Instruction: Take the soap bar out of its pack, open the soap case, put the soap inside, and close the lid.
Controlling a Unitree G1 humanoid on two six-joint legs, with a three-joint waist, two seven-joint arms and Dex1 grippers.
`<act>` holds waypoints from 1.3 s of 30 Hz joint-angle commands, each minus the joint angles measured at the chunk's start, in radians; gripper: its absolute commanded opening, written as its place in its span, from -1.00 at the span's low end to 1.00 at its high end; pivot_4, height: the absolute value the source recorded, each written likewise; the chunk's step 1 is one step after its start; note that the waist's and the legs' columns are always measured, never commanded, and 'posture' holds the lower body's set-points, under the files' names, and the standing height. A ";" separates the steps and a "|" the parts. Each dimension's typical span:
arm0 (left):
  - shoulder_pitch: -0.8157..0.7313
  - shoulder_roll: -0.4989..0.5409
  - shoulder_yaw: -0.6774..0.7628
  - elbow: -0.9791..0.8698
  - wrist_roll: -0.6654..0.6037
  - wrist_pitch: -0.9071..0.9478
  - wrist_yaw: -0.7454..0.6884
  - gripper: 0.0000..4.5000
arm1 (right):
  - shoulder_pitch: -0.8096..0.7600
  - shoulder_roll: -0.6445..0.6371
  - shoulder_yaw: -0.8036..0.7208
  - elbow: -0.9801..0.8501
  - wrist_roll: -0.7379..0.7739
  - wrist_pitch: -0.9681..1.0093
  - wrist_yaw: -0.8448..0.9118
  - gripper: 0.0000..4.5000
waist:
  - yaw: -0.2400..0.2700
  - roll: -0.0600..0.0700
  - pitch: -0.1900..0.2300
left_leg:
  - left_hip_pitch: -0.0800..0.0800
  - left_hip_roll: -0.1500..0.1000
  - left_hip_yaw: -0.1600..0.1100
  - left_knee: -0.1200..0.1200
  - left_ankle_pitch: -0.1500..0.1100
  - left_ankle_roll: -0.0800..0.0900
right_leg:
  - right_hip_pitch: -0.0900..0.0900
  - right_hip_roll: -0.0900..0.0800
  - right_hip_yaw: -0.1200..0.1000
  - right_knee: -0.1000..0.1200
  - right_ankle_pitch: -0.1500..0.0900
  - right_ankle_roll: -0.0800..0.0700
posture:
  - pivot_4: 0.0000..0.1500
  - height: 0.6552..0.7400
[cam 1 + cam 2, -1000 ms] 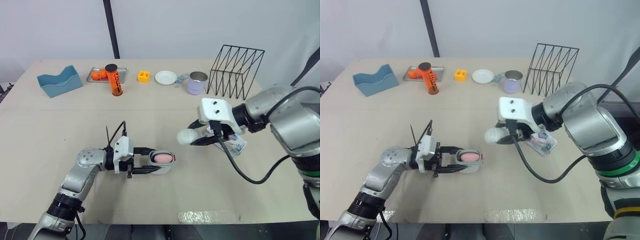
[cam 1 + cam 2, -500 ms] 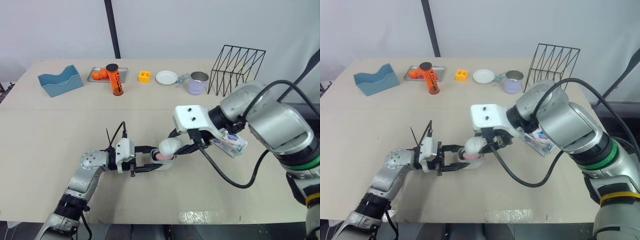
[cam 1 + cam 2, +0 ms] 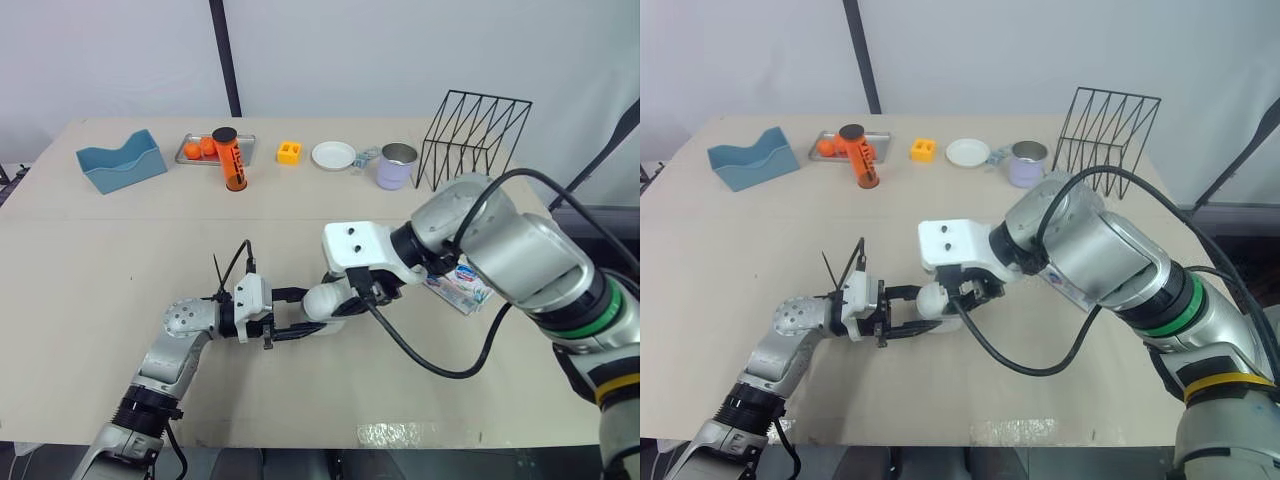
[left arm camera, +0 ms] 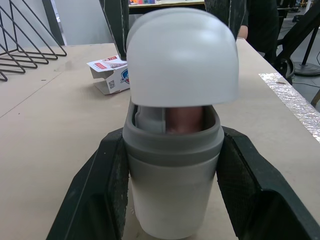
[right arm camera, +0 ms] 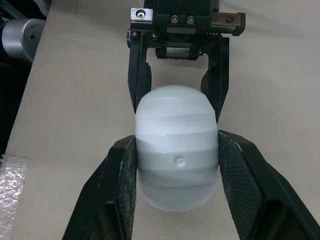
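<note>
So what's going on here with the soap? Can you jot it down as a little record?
Left gripper: clamped on the soap case base, on the table
Soap: pink, inside the base
Right gripper: holding the white lid over the base
Lid state: not fully shut, a gap shows the soap
Soap pack: open box on the table, apart from the case
Left to do: press the lid closed

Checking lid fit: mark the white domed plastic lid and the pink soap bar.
white domed plastic lid [image 4: 182,55], left wrist view, dome's middle.
pink soap bar [image 4: 182,119], left wrist view, visible end.
</note>
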 commanded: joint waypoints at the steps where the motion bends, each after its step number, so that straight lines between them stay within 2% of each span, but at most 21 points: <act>1: -0.008 -0.003 0.005 -0.012 -0.001 -0.005 0.013 -0.14 | -0.008 0.002 0.008 -0.027 -0.005 0.000 -0.010 -0.19 | 0.000 0.000 0.000 | 0.000 0.000 0.000 0.000 0.000 0.000 | 0.000 0.000 0.000 0.000 0.000 0.000 | 1.00 1.00; 39: -0.002 0.005 0.000 -0.026 -0.004 0.001 0.023 -0.14 | 0.016 0.069 0.074 0.046 -0.038 0.022 -0.046 -0.19 | -0.001 0.000 0.000 | 0.002 0.001 0.000 0.000 0.000 -0.001 | 0.001 0.001 -0.001 0.000 -0.002 0.003 | 1.00 1.00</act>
